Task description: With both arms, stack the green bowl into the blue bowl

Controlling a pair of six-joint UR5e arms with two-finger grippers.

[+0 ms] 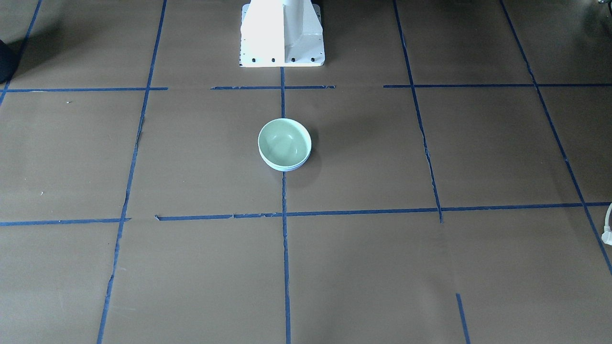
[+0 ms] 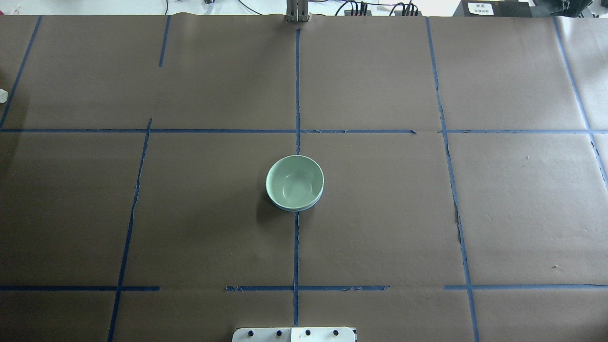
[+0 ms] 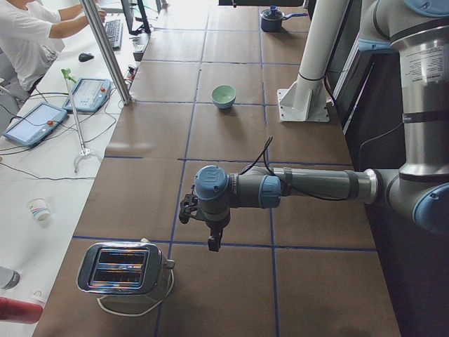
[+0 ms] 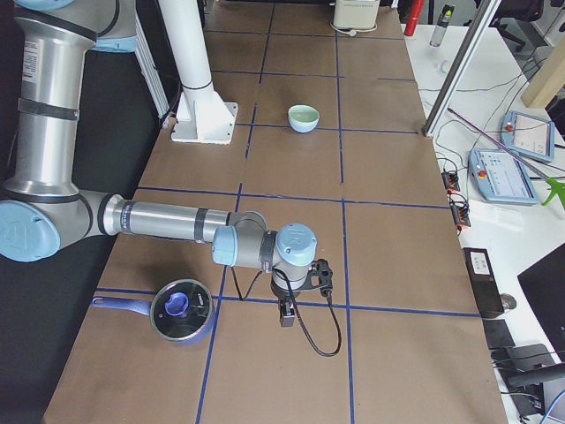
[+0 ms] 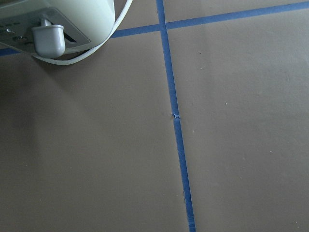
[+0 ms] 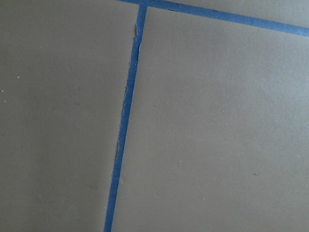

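Observation:
The green bowl (image 1: 284,141) sits nested inside the blue bowl (image 1: 287,168) at the table's middle, on the centre tape line. Only a thin pale rim of the blue bowl shows under it. The overhead view shows the same stack, the green bowl (image 2: 294,181) in the blue bowl (image 2: 297,208). Both arms are far from the bowls. My left gripper (image 3: 212,243) hangs near the toaster at the table's left end. My right gripper (image 4: 288,314) hangs near a pot at the right end. I cannot tell whether either is open or shut. The wrist views show bare table and tape, and the left one also part of the toaster and its cord.
A chrome toaster (image 3: 123,270) with a white cord stands by the left arm; its edge shows in the left wrist view (image 5: 58,19). A blue lidded pot (image 4: 181,311) stands by the right arm. The white pedestal (image 1: 282,33) stands behind the bowls. An operator (image 3: 31,38) sits at the far side.

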